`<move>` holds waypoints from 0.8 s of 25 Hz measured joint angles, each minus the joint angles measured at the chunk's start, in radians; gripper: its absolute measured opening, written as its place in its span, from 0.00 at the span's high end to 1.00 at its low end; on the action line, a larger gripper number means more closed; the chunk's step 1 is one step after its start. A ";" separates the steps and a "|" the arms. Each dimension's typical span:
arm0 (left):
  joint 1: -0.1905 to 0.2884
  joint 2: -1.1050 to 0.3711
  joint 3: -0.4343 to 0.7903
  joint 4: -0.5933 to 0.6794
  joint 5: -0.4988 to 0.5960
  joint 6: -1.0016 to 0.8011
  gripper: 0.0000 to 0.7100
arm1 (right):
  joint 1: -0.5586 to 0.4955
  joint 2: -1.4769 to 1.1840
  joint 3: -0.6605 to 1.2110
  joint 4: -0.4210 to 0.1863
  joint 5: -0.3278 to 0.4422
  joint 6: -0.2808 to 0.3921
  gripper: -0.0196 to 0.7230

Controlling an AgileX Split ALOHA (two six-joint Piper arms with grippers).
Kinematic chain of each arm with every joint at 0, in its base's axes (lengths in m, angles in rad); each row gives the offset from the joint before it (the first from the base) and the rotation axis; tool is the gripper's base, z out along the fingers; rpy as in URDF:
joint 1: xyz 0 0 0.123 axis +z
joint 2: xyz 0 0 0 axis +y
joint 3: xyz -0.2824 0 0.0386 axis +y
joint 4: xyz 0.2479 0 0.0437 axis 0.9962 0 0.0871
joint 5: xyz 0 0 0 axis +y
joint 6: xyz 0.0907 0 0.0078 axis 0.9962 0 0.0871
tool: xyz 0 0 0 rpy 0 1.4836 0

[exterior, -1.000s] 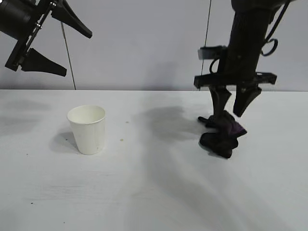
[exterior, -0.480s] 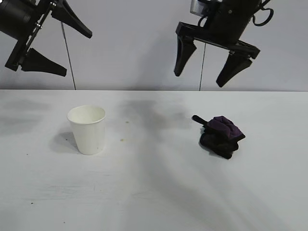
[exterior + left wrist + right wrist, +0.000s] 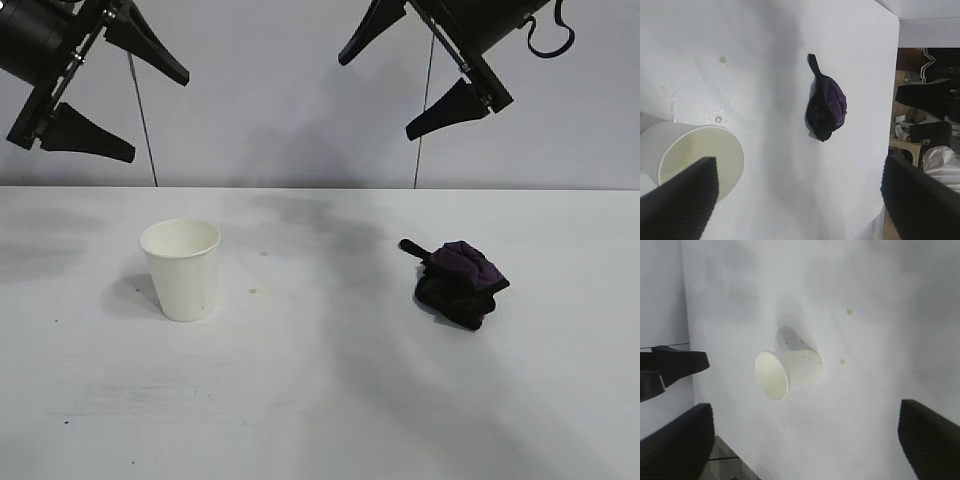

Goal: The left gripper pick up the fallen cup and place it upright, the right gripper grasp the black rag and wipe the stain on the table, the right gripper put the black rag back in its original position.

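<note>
A: Where is the cup [image 3: 181, 268] right now?

B: Standing upright on the bench [image 3: 320, 400], mouth up, in the left half and nearer the far edge than the near one. Nothing touches it. The left wrist view looks down into it and it is empty inside.

A: And the black rag [image 3: 457, 281]?

B: Bunched in a lump on the right half of the bench, about as far back as the cup and well apart from it. Dark purple folds show on its top, and a thin black tail sticks out toward the cup's side.

A: What about the stain [image 3: 254, 291]?

B: Only small yellowish specks show on the white surface just beside the cup, on the side facing the rag, with one more speck [image 3: 264, 253] a little farther back.

A: The left gripper [image 3: 112, 98]?

B: High above the far left corner of the bench, clear of the cup. Its fingers [image 3: 88, 137] stand wide apart and hold nothing.

A: And the right gripper [image 3: 412, 75]?

B: Up in the air above the far edge, over the space between the cup and the rag, tilted toward the left. Its fingers [image 3: 455, 106] are spread wide and empty; the rag lies well below them.
</note>
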 joint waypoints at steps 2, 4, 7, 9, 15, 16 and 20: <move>0.000 0.000 0.000 0.000 -0.013 0.000 0.10 | 0.000 0.000 0.000 0.005 0.000 0.000 0.04; 0.000 0.000 0.000 0.000 -0.015 0.000 0.10 | 0.000 0.000 0.000 0.007 0.000 0.000 0.04; 0.000 0.000 0.000 0.000 -0.011 0.000 0.10 | 0.000 0.000 0.000 0.007 0.000 0.000 0.04; 0.000 0.000 0.000 0.000 -0.005 0.000 0.10 | 0.000 0.000 0.000 0.007 0.000 0.000 0.04; 0.000 0.000 0.000 -0.001 0.019 0.000 0.10 | 0.000 0.000 0.000 0.007 0.000 0.000 0.04; 0.000 0.000 0.000 -0.001 0.019 0.000 0.10 | 0.000 0.000 0.000 0.007 0.000 0.000 0.04; 0.000 0.000 0.000 -0.001 0.019 0.000 0.10 | 0.000 0.000 0.000 0.007 0.000 0.000 0.04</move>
